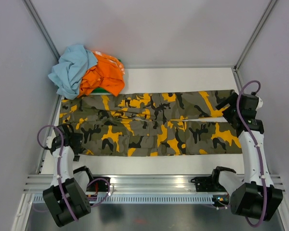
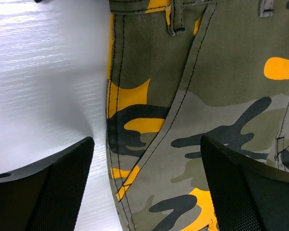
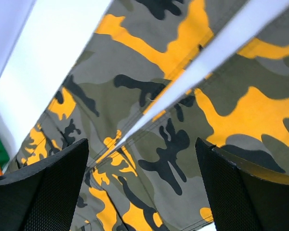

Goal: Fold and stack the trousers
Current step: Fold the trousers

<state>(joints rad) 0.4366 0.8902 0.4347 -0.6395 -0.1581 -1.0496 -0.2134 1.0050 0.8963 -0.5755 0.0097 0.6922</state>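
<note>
Trousers [image 1: 149, 125]: spread flat across the middle of the table [image 1: 183, 79], running left to right, waist at the left, leg ends at the right.
Legs: side by side, one far and one near, with a thin wedge of bare table [image 3: 192, 72] showing between them toward the right end.
Left gripper [image 1: 73, 137]: at the left end, over the near corner of the waist; whether it touches the cloth cannot be told.
Left gripper state: fingers [image 2: 62, 187] wide apart, holding nothing; one is over bare table, the other over the cloth, with the trousers' side edge between them.
Waist detail: a belt loop [image 2: 176, 19] and a slanted pocket seam show in the left wrist view.
Right gripper [image 1: 227, 105]: at the right end, above the far leg near its hem.
Right gripper state: fingers [image 3: 53, 187] spread wide, holding nothing, above the split between the legs.
Pile: a light blue cloth [image 1: 72, 67] and an orange cloth [image 1: 103, 74] heaped at the far left corner, just beyond the waist.
</note>
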